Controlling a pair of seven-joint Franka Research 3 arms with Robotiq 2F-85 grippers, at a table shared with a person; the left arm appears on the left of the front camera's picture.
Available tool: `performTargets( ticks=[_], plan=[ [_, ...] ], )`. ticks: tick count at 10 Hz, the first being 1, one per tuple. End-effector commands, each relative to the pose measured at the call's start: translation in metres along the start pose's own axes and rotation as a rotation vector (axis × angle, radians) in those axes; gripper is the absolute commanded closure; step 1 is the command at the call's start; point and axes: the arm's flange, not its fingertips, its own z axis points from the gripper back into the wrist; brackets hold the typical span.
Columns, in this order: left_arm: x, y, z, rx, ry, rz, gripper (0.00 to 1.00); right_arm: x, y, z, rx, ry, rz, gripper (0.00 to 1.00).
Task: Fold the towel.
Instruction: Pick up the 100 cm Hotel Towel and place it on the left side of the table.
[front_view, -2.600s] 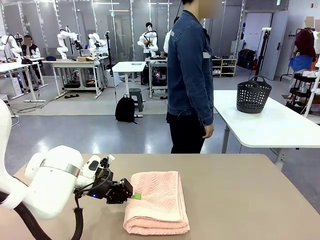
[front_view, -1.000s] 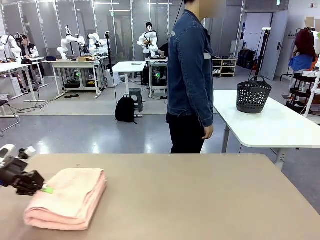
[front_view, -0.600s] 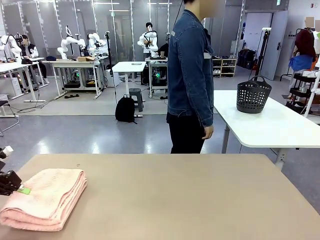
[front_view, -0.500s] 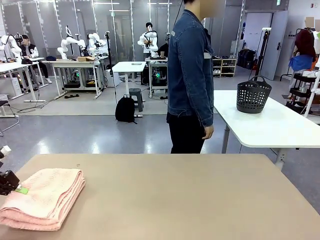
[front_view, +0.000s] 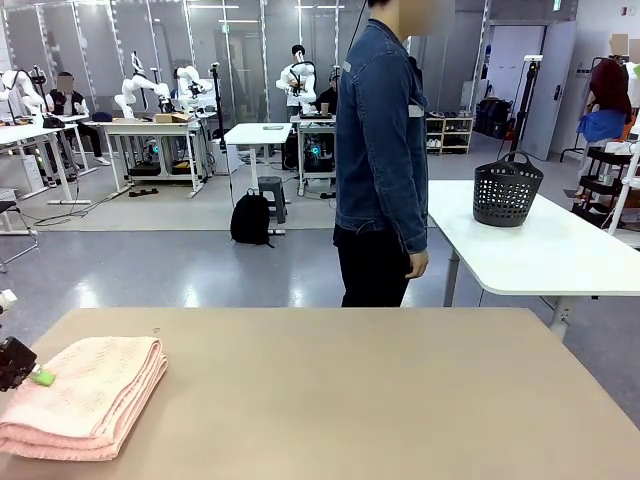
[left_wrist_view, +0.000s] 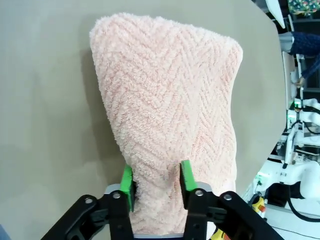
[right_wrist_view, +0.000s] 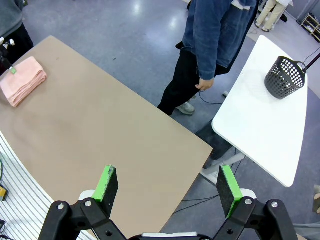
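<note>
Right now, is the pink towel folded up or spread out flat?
Folded: the towel lies on the table as a thick bundle with stacked layers.

Tan table (front_view: 400, 400); folded pink towel (front_view: 85, 395) lying near its left edge.

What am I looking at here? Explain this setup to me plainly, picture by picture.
This is a two-armed robot at a tan table, with a person standing at the far side. One picture comes from a fixed camera between the arms. The other two come from cameras on each wrist, looking along that arm's two-fingered claw. A folded pink towel lies at the table's left end. The left gripper has its green pads on either side of the towel's edge, but it is partly open and not pinching the cloth. The right gripper hangs high above the table, open and empty.
</note>
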Motion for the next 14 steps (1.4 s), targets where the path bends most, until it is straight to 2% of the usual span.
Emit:
performTargets(
  ticks=[1, 3, 4, 6, 8, 9, 11, 12, 14],
  plan=[
    [-0.01, -0.007, 0.012, 0.074, -0.031, -0.046, 0.0, -0.001, 0.002, -0.001, -0.002, 0.011, 0.002, 0.0],
    [-0.017, -0.025, 0.032, 0.126, -0.101, -0.102, 0.04, -0.001, 0.002, -0.001, -0.002, 0.011, 0.002, 0.0],
    [-0.022, -0.038, 0.041, 0.163, -0.132, -0.167, 0.0, -0.001, 0.002, -0.001, -0.002, 0.011, 0.002, 0.0],
    [-0.035, -0.073, 0.053, 0.237, -0.196, -0.311, 0.0, -0.001, 0.002, -0.001, -0.002, 0.011, 0.002, 0.0],
    [-0.05, -0.107, 0.054, 0.276, -0.233, -0.471, 0.0, -0.001, 0.002, -0.001, -0.002, 0.011, 0.002, 0.0],
    [-0.055, -0.116, 0.047, 0.306, -0.244, -0.506, 0.0, -0.001, 0.002, -0.001, -0.002, 0.011, 0.002, 0.0],
    [-0.06, -0.129, 0.039, 0.305, -0.27, -0.517, 0.0, -0.001, 0.002, -0.001, -0.002, 0.011, 0.002, 0.0],
    [-0.039, -0.119, 0.059, 0.274, -0.235, -0.492, 0.0, -0.001, 0.002, -0.001, -0.002, 0.011, 0.002, 0.0],
    [-0.039, -0.119, 0.059, 0.274, -0.235, -0.492, 0.0, -0.001, 0.002, -0.001, -0.002, 0.011, 0.002, 0.0]
  ],
)
